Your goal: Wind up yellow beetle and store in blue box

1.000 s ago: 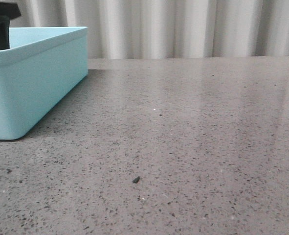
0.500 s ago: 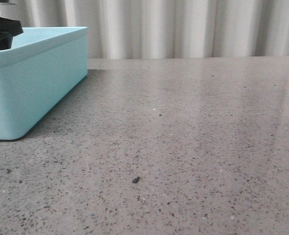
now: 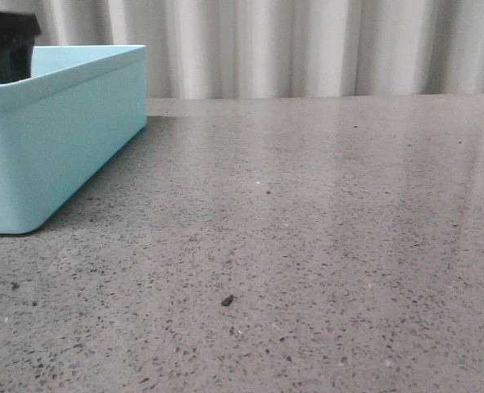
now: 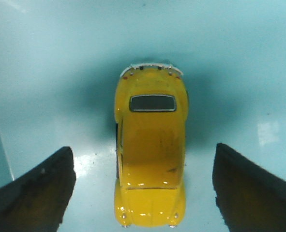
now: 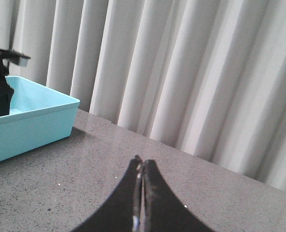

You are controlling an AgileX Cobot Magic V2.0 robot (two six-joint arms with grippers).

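The yellow beetle (image 4: 150, 150) rests on the floor of the blue box (image 4: 60, 58), seen from above in the left wrist view. My left gripper (image 4: 143, 147) hangs open over it, one dark finger on each side and well apart from the car. In the front view the blue box (image 3: 70, 131) stands at the far left with the left gripper's dark body (image 3: 8, 45) showing above its rim; the beetle is hidden behind the wall there. My right gripper (image 5: 142, 162) is shut on nothing above the table.
The grey speckled table (image 3: 323, 229) stretches right of the box. A small dark speck (image 3: 227, 300) lies near its front. Pleated white curtains (image 3: 307, 45) close off the back edge.
The left arm's dark shape above the box rim has shifted slightly in the front view. Box and table look the same.
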